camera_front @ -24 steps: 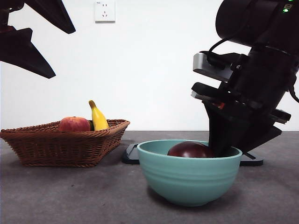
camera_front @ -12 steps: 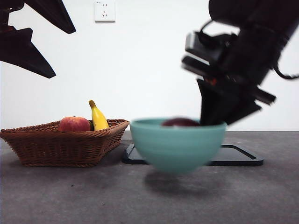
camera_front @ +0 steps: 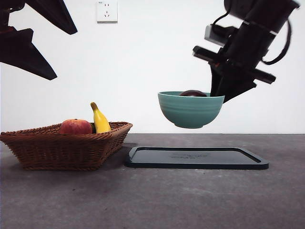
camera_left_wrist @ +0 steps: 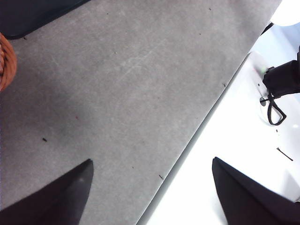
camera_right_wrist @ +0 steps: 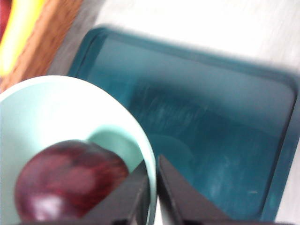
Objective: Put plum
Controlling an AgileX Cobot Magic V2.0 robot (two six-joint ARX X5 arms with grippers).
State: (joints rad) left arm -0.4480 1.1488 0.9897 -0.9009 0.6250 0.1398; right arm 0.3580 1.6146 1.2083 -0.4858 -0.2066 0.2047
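The plum (camera_front: 193,93) lies inside the teal bowl (camera_front: 190,110), only its dark top showing above the rim in the front view; the right wrist view shows it resting on the bowl's floor. The right gripper (camera_right_wrist: 153,187) pinches the bowl's rim, 1 jaw inside the wall and 1 outside, and holds the bowl in the air, level, well clear of the table and above the dark tray (camera_front: 196,158). The left gripper (camera_left_wrist: 150,192) waits apart over bare table, its 2 jaws spread wide and holding nothing.

Assessment: the plum is in the bowl, so that part appears done. The bowl is not yet set down; the tray beneath it seems the likely place, though the task wording does not say so. The wicker basket (camera_front: 66,145), holding a red-and-yellow fruit (camera_front: 75,127) and a banana (camera_front: 99,119), stands to the side, untouched. Risk: the 1-sided rim grip could let the bowl tip.
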